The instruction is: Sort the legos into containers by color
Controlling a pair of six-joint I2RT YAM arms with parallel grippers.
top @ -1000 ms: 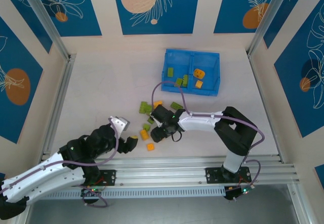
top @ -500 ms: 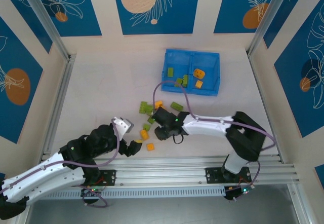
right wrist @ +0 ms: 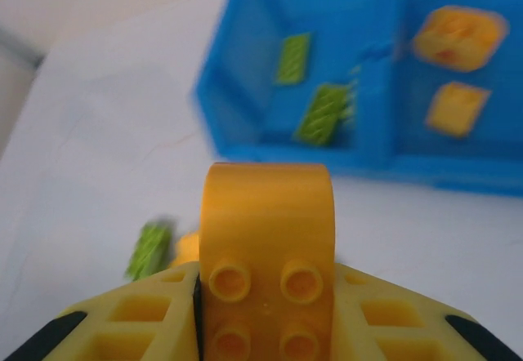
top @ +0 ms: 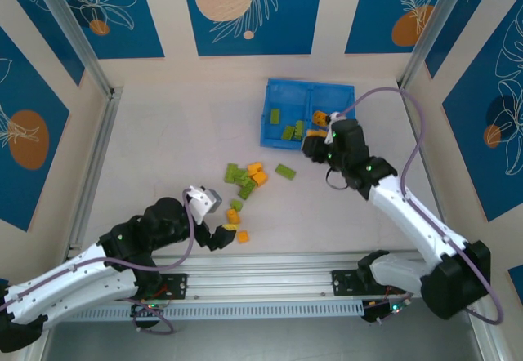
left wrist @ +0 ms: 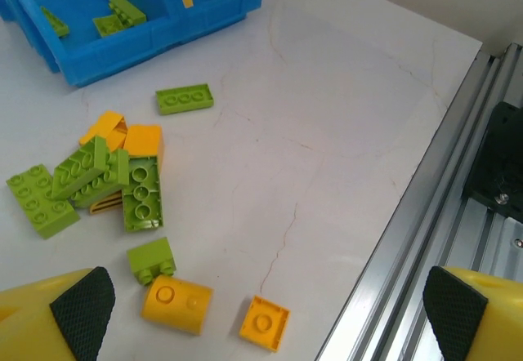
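The blue bin (top: 309,93) stands at the back, green legos (top: 276,116) in its left compartment and orange ones (top: 321,119) in its right. My right gripper (top: 315,143) hovers just before the bin's front wall, shut on an orange round-topped lego (right wrist: 267,238); the bin (right wrist: 245,91) lies ahead of it. My left gripper (left wrist: 265,322) is open well above the table, an orange square lego (left wrist: 263,323) between its fingers and an orange round lego (left wrist: 176,304) beside it. A loose pile of green and orange legos (top: 247,178) lies mid-table.
A single green flat lego (top: 285,171) lies between the pile and the bin. The aluminium rail (top: 327,263) runs along the near edge, close to my left gripper (top: 222,233). A small green lego (left wrist: 151,259) sits just beyond the orange round one.
My right arm has lifted away from the pile and swung back to the bin with the orange lego. My left gripper has edged right toward the near orange legos.
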